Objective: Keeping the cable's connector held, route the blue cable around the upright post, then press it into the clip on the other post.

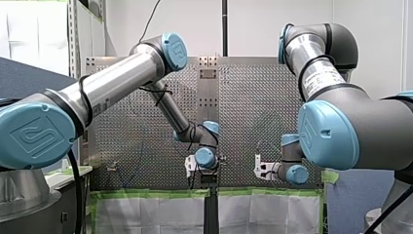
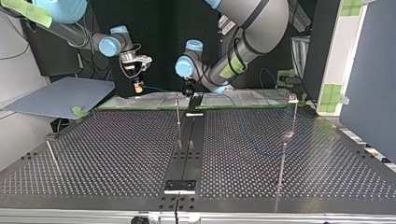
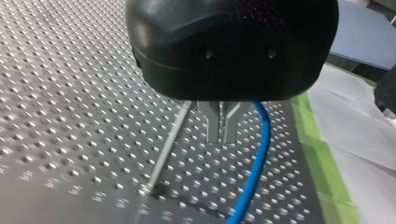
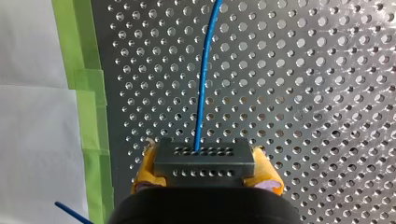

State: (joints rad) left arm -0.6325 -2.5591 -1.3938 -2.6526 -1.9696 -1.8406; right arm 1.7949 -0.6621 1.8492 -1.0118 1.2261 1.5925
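My right gripper (image 4: 205, 171) has its yellow pads shut on a dark grey connector block (image 4: 204, 156). The blue cable (image 4: 201, 88) runs out of the block, straight ahead over the perforated table. In the top view this gripper (image 2: 137, 85) hangs over the table's far edge. My left gripper (image 3: 223, 138) has its metal fingers shut just above the table. The blue cable (image 3: 260, 154) passes close beside the fingers, and I cannot see it between them. A thin upright post (image 3: 167, 147) stands beside the fingers; in the top view this post (image 2: 178, 109) is just in front of my left gripper (image 2: 189, 92). The post with the clip (image 2: 293, 98) stands at the far right.
Green tape (image 4: 88, 107) and white sheeting (image 4: 32, 116) border the table's far edge. A black strip (image 2: 187, 154) runs down the table's middle. A grey-blue board (image 2: 60, 95) lies at the top view's left, with a short leaning post (image 2: 51, 154) in front of it.
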